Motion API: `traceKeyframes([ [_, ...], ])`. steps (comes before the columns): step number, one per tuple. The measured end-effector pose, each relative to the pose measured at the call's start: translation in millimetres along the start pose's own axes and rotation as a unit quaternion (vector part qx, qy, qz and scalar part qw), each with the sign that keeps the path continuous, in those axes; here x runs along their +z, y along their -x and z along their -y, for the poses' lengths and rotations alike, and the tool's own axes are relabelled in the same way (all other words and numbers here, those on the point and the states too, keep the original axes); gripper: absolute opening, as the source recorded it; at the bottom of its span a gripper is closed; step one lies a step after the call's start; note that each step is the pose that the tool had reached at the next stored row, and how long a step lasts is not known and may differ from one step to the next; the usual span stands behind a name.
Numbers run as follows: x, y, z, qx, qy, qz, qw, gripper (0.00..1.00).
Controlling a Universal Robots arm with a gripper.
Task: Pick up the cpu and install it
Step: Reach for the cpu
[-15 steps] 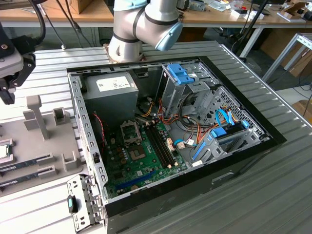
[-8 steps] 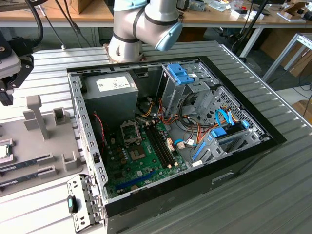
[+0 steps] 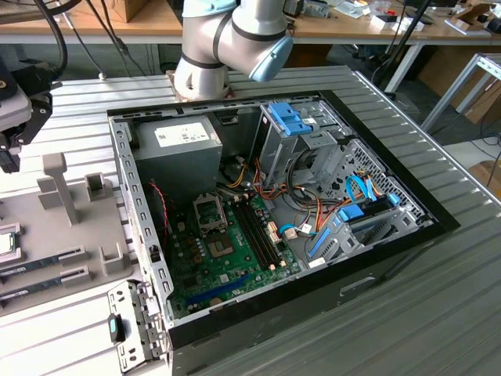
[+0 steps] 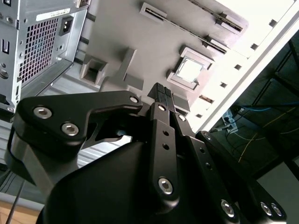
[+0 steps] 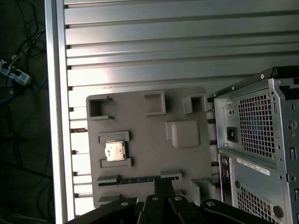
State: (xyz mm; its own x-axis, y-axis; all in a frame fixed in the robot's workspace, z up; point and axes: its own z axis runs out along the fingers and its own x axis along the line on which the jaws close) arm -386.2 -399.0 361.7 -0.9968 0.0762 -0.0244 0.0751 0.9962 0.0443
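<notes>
First wrist view: the cpu (image 5: 115,151) sits in its slot on the grey tray (image 5: 149,135), on the counter (image 5: 140,46) by the PC case (image 5: 257,121). We think the hand (image 5: 162,183) is clenched, w/ nothing in it.

A ribbed metal table (image 3: 438,313) (image 5: 140,46) carries everything. In its middle lies an open computer case (image 3: 125,164) (image 5: 252,130) (image 4: 37,42) on its side. Just beside it, on the exterior view's left, rests a flat grey holder plate (image 3: 78,227) (image 5: 145,140) (image 4: 121,32) — slotted and pocketed. The arm's base (image 3: 200,78) stands at the far edge.
</notes>
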Motion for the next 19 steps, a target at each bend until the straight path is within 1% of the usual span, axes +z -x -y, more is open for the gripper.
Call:
traceKeyframes([
  [8, 5.4, -1.9, 0.3, 0.0, 0.0, 0.0, 1.0, 0.11],
  [19, 14.8, -12.1, 1.5, 0.0, 0.0, 0.0, 1.0, 0.11],
])
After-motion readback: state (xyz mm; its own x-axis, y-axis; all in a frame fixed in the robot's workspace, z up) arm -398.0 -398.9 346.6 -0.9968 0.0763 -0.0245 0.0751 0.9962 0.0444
